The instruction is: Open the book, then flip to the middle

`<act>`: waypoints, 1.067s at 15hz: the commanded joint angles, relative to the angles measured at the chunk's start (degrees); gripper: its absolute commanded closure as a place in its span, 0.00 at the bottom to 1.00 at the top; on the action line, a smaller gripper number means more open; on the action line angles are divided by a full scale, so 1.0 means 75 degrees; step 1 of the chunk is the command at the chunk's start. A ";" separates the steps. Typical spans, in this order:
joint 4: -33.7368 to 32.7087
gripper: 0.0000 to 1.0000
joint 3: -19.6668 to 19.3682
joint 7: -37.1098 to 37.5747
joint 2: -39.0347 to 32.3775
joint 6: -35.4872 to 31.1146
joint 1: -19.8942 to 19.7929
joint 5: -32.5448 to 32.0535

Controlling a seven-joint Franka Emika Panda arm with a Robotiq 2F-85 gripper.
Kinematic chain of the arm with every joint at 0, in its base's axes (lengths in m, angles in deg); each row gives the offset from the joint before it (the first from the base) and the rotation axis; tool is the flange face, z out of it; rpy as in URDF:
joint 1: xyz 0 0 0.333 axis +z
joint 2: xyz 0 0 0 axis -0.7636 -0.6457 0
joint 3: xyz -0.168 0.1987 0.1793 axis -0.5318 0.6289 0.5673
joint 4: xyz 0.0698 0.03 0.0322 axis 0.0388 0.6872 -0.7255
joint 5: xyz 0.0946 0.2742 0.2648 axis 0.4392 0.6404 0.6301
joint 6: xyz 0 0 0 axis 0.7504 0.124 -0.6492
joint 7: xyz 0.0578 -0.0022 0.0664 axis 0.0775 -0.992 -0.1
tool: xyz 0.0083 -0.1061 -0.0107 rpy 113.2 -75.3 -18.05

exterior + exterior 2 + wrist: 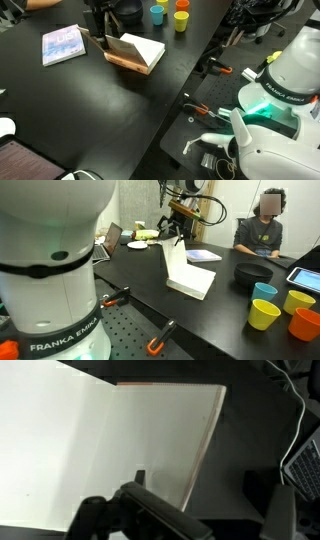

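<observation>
The book (138, 52) lies on the black table (60, 100), partly open. Its tan-orange cover shows at the bottom edge, and a stack of white pages lies flat. My gripper (104, 27) is right at the top edge of the lifted cover, also seen in an exterior view (177, 228). In the wrist view the white page (90, 445) fills the left. The gripper's two fingers (205, 510) stand wide apart, with the cover edge between them. The gripper looks open and is not clamped on anything.
A thin blue-purple book (63, 44) lies beside the open one. Coloured cups (181, 20) stand at the table's far side, and a black bowl (252, 276) stands near more cups (264, 313). A person (262, 225) sits at the table. My base (275, 110) stands by tools.
</observation>
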 commanded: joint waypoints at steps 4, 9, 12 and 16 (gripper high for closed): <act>-0.0125 0.00 0.0135 -0.1252 -0.0282 0.0279 -0.0125 0.1401; 0.0279 0.00 -0.0336 -0.0830 -0.0053 -0.0062 -0.0466 0.1327; 0.0684 0.00 -0.0650 -0.0798 0.0159 -0.0243 -0.0853 0.1611; 0.1202 0.00 -0.0961 -0.0909 0.0238 -0.0545 -0.1221 0.2050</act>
